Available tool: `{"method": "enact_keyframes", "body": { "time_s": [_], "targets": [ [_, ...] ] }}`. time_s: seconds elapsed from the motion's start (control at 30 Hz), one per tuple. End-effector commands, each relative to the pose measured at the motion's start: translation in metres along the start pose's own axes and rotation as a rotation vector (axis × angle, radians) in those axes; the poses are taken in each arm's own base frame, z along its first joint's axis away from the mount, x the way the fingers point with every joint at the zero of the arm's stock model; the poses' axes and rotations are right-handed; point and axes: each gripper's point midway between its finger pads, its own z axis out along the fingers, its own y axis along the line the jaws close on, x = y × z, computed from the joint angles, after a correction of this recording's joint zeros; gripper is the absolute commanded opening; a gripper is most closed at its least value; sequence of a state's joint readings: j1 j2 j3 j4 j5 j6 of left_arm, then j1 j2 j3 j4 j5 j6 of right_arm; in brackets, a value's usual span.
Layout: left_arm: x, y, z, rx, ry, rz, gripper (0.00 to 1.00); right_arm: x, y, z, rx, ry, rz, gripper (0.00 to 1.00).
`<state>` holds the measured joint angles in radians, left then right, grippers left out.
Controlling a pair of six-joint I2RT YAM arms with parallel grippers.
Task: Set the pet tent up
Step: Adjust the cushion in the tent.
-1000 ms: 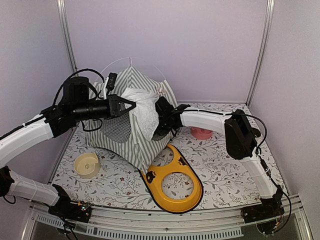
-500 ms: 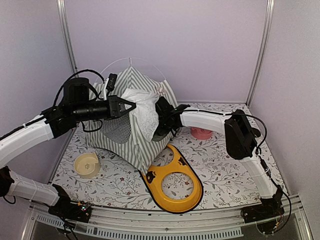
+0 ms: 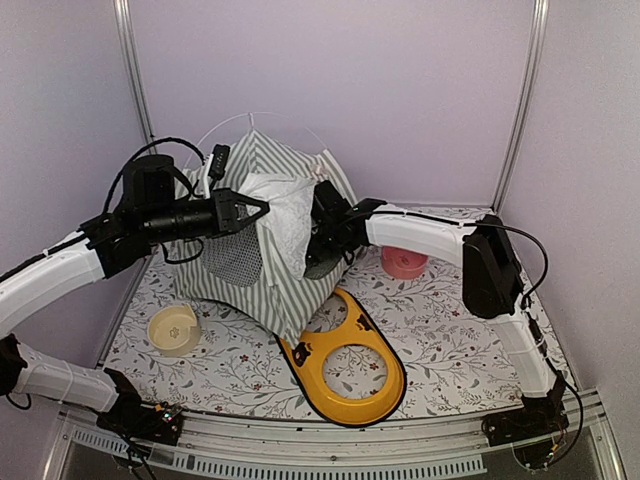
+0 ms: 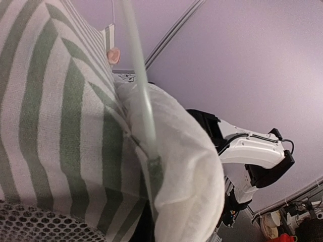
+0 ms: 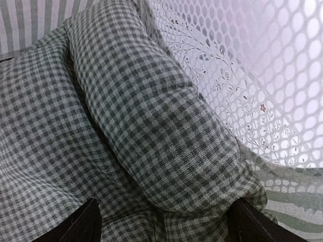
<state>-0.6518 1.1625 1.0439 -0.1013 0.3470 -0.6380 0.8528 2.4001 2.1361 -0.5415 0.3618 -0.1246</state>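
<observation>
The pet tent stands at the table's middle left, green-and-white striped, with thin white poles arching over its top. My left gripper is shut on the tent's upper edge, beside the bunched white cloth. In the left wrist view a pole runs down over the striped fabric to the white cloth. My right gripper reaches into the door opening. Its fingers stand wide open around a green-checked cushion inside, next to the mesh window.
A yellow ring-shaped tray lies just in front of the tent. A cream bowl sits at the front left and a pink bowl behind my right arm. Walls close in the back and both sides.
My right gripper's jaws have spread wider inside the tent and its arm has lifted and shifted right. The tent's top has shifted slightly, and the left gripper has stayed still.
</observation>
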Motion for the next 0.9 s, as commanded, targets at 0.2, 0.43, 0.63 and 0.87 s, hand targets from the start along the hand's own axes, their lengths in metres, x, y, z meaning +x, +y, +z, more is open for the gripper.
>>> {"method": "enact_keyframes", "body": {
  "time_s": [0.2, 0.43, 0.63, 0.87],
  "targets": [
    [-0.017, -0.023, -0.010, 0.070, -0.070, 0.034, 0.00, -0.049, 0.006, -0.062, -0.091, -0.172, -0.020, 0.89],
    [-0.017, -0.023, -0.011, 0.076, -0.076, 0.035, 0.00, -0.052, 0.019, -0.073, -0.170, -0.191, -0.030, 0.91],
    [-0.018, -0.023, -0.011, 0.078, -0.077, 0.034, 0.00, -0.061, 0.022, -0.086, -0.216, -0.232, -0.024, 0.91],
    [-0.018, -0.024, -0.011, 0.083, -0.078, 0.036, 0.00, -0.060, 0.030, -0.091, -0.265, -0.241, -0.032, 0.91]
  ]
}}
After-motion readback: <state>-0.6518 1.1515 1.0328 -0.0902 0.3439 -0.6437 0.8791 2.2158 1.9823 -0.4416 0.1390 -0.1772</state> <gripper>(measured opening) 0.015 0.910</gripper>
